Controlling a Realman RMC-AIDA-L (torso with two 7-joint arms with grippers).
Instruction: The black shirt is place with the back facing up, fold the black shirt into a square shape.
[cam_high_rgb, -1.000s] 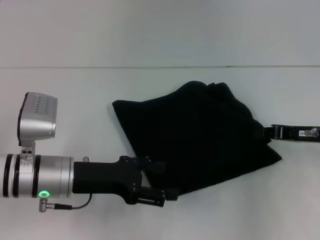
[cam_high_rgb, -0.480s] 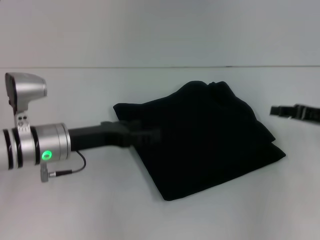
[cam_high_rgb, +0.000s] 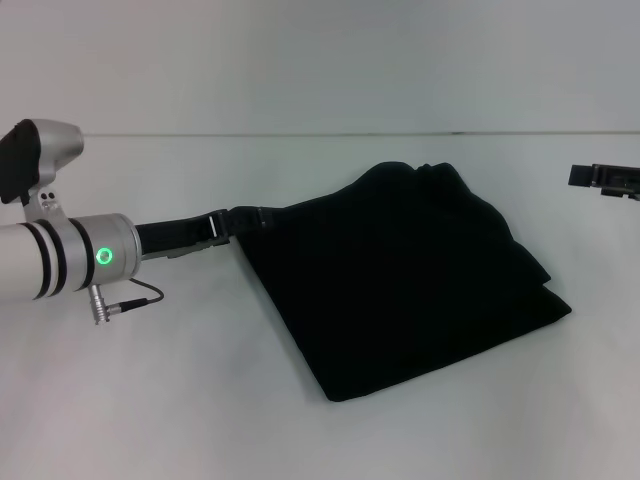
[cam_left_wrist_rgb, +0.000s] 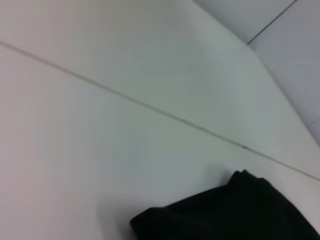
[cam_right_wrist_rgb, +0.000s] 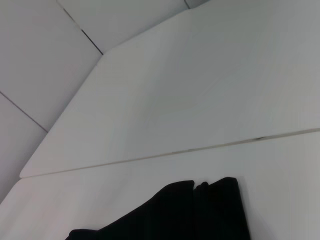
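The black shirt (cam_high_rgb: 410, 270) lies folded into a rough four-sided shape on the white table (cam_high_rgb: 150, 400), with a bunched edge at its far side. My left gripper (cam_high_rgb: 255, 218) reaches in from the left and sits at the shirt's left corner, touching or just over the cloth. My right gripper (cam_high_rgb: 592, 177) hovers off the shirt at the far right edge of the head view. A corner of the black shirt (cam_left_wrist_rgb: 235, 215) shows in the left wrist view. The right wrist view catches the black shirt's (cam_right_wrist_rgb: 185, 212) bunched far edge.
The left arm's silver cuff with a green light (cam_high_rgb: 100, 257) and a thin cable (cam_high_rgb: 130, 298) hang over the table's left side. A white wall (cam_high_rgb: 320, 60) rises behind the table's back edge.
My left gripper has swung from the shirt's near corner up to its left corner. My right gripper has pulled away from the shirt's right edge, upward and to the right. The shirt now lies flatter.
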